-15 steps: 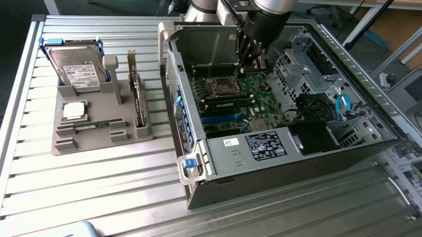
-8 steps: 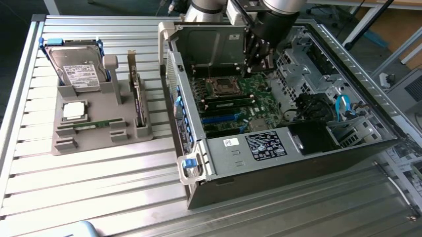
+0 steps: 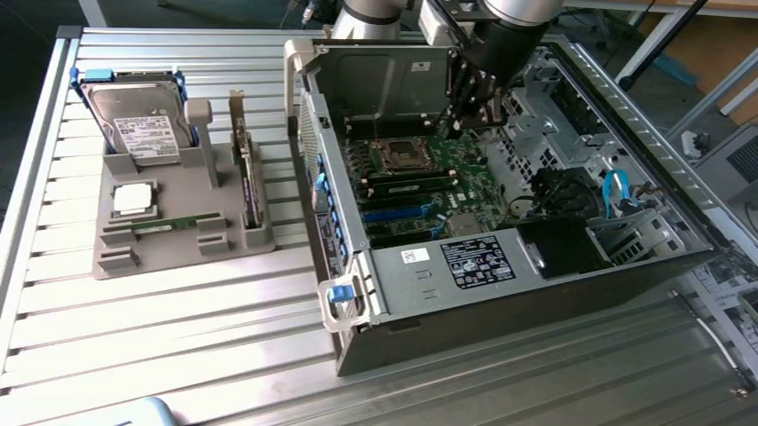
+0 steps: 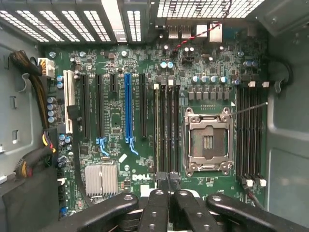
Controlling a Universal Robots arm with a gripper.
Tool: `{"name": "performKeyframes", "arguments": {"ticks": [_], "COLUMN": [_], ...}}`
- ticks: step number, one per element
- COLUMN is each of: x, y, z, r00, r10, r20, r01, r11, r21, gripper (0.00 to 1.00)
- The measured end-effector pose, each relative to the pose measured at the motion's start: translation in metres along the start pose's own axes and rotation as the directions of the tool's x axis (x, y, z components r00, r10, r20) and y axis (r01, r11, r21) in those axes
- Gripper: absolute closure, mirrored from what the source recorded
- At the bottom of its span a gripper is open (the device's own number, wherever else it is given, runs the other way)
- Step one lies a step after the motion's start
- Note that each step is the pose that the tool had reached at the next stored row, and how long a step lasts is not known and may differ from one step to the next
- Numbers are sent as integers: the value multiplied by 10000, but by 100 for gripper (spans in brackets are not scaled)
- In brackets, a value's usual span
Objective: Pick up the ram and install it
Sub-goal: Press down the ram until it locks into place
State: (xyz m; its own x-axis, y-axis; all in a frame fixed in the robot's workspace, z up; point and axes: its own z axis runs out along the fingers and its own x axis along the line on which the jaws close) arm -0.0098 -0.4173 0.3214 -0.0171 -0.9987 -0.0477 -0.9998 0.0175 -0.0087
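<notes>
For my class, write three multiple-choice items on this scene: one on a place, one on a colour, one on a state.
1. Where does the thin green ram stick lie?
A in the grey plastic holder tray
B on the computer case floor
C on top of the hard drive

2. What colour is the long card slot flanked by black slots on the green motherboard?
A red
B blue
C yellow

3. How do the black pincer's fingers stand?
A wide open
B shut
C around a hard drive

Key: A, it rests in the tray; B, the slot is plainly blue; B, the fingertips meet.
</notes>
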Motion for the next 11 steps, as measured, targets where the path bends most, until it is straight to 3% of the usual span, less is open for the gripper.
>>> {"name": "performKeyframes", "arguments": {"ticks": [11], "x": [-11], "y": [-7], "z": [-232], "r00": [10000], "r10": [0], "r20": [18], "r01": [0], "r11": [10000], "r21": [-1], "gripper": [89]}}
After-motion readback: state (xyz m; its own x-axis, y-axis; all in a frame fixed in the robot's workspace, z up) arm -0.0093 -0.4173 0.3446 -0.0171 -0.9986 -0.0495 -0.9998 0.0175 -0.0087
